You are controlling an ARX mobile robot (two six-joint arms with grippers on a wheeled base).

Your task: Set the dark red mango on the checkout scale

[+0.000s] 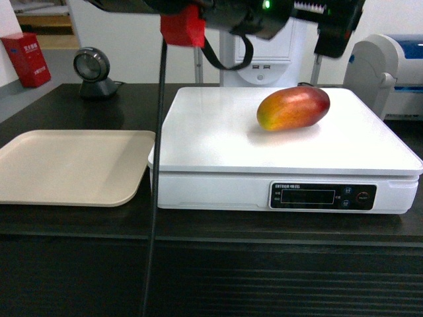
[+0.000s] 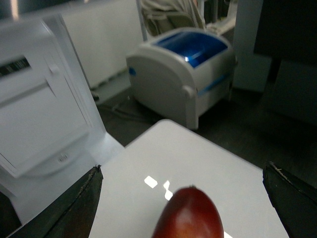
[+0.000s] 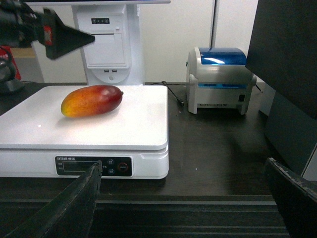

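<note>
**Mango resting on the scale, both sets of fingers clear**

We see the oblong dark red mango (image 1: 293, 108), red at one end and fading to orange and yellow-green at the other, lying on its side on the square platform of the large flat white electronic scale (image 1: 218, 142), near the middle of the platform. Nothing touches it. In the left wrist view our left gripper (image 2: 183, 198) hangs above the fruit's red end with its dark fingers (image 2: 81, 203) spread wide on either side, released and holding nothing. In the right wrist view our right gripper (image 3: 183, 198) sits back at the front edge of the dark wood-grain counter (image 3: 218, 144), its fingers (image 3: 74, 208) likewise parted and empty, well apart from the mango.

The scale stands on the counter beside a beige rectangular tray (image 1: 69, 165); a white label printer with a blue lid (image 3: 218, 79) stands to the scale's right.

We judge the placing done. What remains is to draw the left arm up and away without brushing the fruit, which could roll on the smooth platform.
</note>
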